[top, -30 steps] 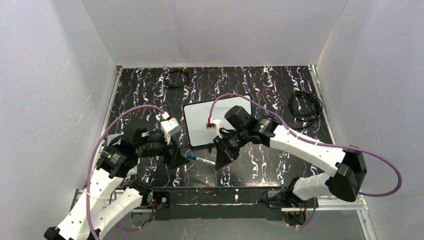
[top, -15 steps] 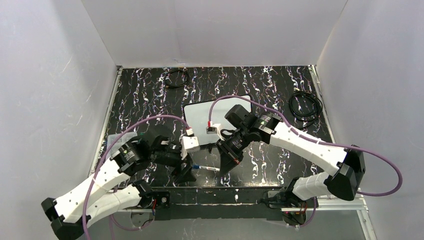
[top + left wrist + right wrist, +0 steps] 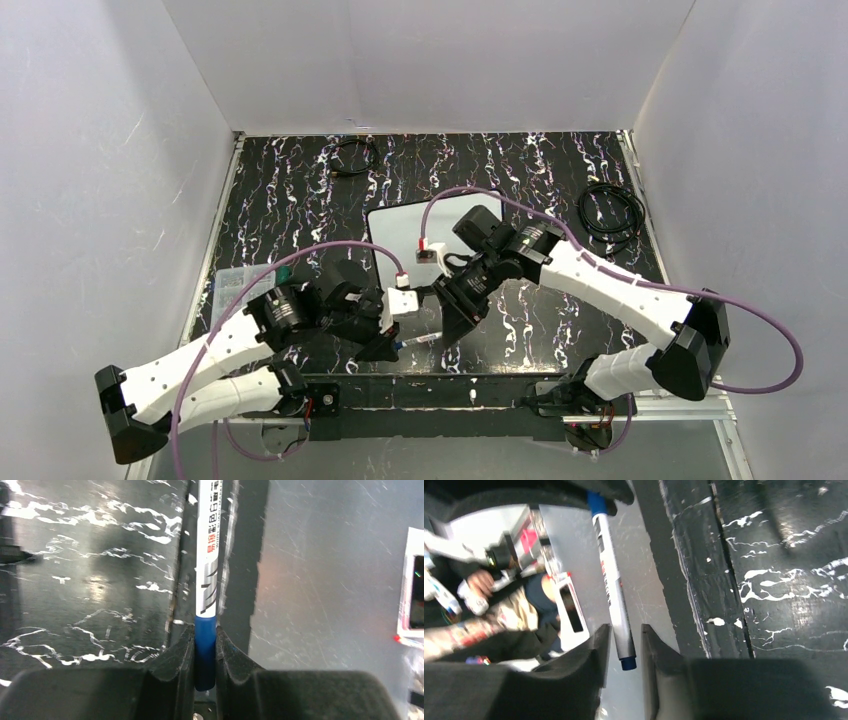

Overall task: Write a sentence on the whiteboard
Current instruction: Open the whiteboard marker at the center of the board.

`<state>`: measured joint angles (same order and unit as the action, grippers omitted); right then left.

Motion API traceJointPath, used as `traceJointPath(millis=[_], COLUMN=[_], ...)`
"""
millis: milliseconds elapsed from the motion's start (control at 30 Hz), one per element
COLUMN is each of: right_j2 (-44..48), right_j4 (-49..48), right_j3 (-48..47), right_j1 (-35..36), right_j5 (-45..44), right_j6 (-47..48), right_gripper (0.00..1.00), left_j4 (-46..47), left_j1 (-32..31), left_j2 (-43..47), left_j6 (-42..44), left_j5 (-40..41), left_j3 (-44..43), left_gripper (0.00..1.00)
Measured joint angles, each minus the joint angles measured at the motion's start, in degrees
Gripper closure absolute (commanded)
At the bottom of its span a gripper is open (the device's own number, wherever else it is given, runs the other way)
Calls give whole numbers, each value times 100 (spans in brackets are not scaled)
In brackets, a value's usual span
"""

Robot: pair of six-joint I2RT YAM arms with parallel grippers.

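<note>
Two arms meet near the front edge of the dark marbled table (image 3: pixel 290 190) in the top view. The left gripper (image 3: pixel 388 343) and the right gripper (image 3: pixel 452 328) face each other, with a marker (image 3: pixel 420 340) lying level between them, one end at each. The whiteboard (image 3: pixel 392 232) lies flat at mid-table, just behind the grippers. Its near part is hidden under the right arm and the left wrist, and we cannot read any writing on the part that shows. A black cable coil (image 3: pixel 610 212) lies at the right of the table and a smaller cable (image 3: pixel 352 158) at the far edge.

From the left wrist we see the left gripper (image 3: pixel 205 645) clamped on the marker's blue cap, with both fingers (image 3: pixel 175 660) pressed against it. The white barrel (image 3: pixel 208 555) carries red and black print and runs straight away from the camera. The marbled table (image 3: pixel 90 555) is on one side below it. On the other side is a pale grey, scratched surface that we cannot name for sure.

From the right wrist we see the right gripper (image 3: pixel 625 632) standing around the marker's (image 3: pixel 611 580) other end, which has a small blue tip. The jaws are slightly parted, and a gap shows between the barrel and one finger (image 3: pixel 651 650), so they are not clamping it. At the top of this view the left gripper's dark fingers grip the blue cap.
</note>
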<state>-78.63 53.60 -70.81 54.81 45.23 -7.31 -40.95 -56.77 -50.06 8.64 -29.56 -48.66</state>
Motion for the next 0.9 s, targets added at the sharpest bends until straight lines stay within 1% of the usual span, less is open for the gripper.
traceJointPath(millis=[67, 133, 167, 233, 367, 433, 533, 667, 800, 900], right_j2=[76, 289, 428, 841, 1727, 2133, 2468, 2459, 2323, 2284], right_j4=[-192, -544, -695, -1064, -1821, -2170, -2754, -3556, -4214, -4629], right_j3=[72, 304, 435, 793, 1436, 1753, 2210, 2855, 3246, 3322], right_j1=[-140, -315, -374, -496, -507, -507, -507, -503, -503, -503], right_j5=[-190, -374, -457, -706, -1224, -1368, -1344, -1154, -857, -640], right_j6=[-149, -361, -494, -800, -1447, -1690, -2041, -2529, -2966, -3215], right_gripper=[36, 23, 19, 16, 10, 10, 12, 16, 26, 33], left_j4=[321, 654, 809, 1088, 1633, 1711, 1838, 1869, 1873, 1882], left_j1=[2, 17, 22, 22, 24, 24, 24, 24, 24, 24], left_j2=[199, 328, 365, 339, 173, 83, -20, -138, -197, -223], left_j6=[-210, -387, -474, -592, -721, -741, -715, -664, -647, -638], left_j5=[79, 118, 118, 105, 61, 59, 17, -61, -142, -199], left_j3=[192, 358, 435, 549, 796, 861, 859, 859, 859, 859], left_gripper=[100, 100, 100, 100, 100, 100, 100, 100, 100, 100])
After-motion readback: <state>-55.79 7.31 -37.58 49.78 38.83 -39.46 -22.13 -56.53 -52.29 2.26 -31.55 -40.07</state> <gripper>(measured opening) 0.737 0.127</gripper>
